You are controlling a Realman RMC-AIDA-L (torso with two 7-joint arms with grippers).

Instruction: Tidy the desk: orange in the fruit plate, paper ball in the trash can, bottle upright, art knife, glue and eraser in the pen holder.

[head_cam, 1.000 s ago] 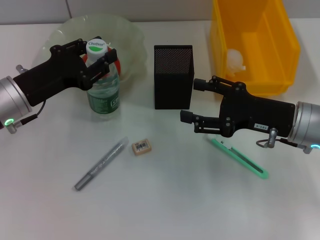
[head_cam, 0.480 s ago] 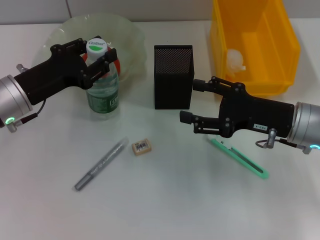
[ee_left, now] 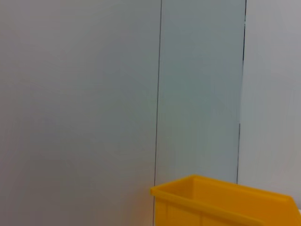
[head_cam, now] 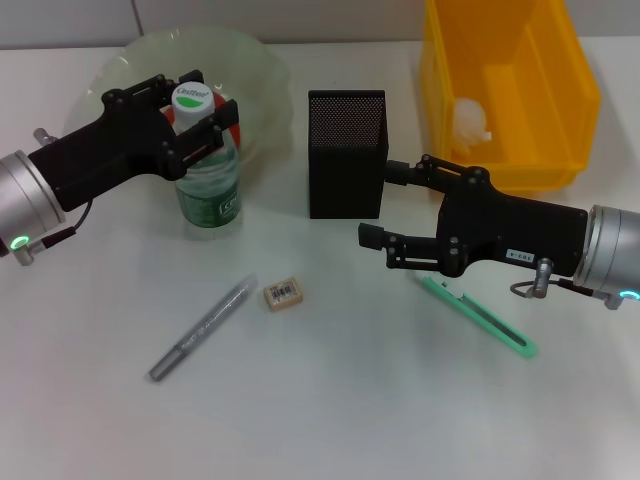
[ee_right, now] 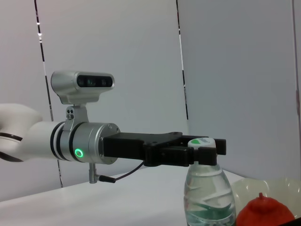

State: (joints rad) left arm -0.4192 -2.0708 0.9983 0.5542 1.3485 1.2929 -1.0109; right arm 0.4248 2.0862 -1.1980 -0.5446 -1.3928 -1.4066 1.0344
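Nearest us, glue [head_cam: 203,328], eraser [head_cam: 283,293] and art knife [head_cam: 478,317] lie loose on the desk [head_cam: 340,400]. Right gripper [head_cam: 378,205] hovers spread, empty. Beyond, left gripper [head_cam: 205,103] has loosened around the upright bottle [head_cam: 207,160] at its neck; we judge a sideways retreat could topple it.

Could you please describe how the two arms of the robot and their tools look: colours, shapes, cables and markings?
Both arms end in a silver-grey cylindrical wrist with a small glowing green ring light. The left tool and the right tool are matte black, with a long boxy body and thin linked fingers. A thin black cable loops under each wrist. The right tool carries a small white label. A silver camera sits on top of the left wrist.
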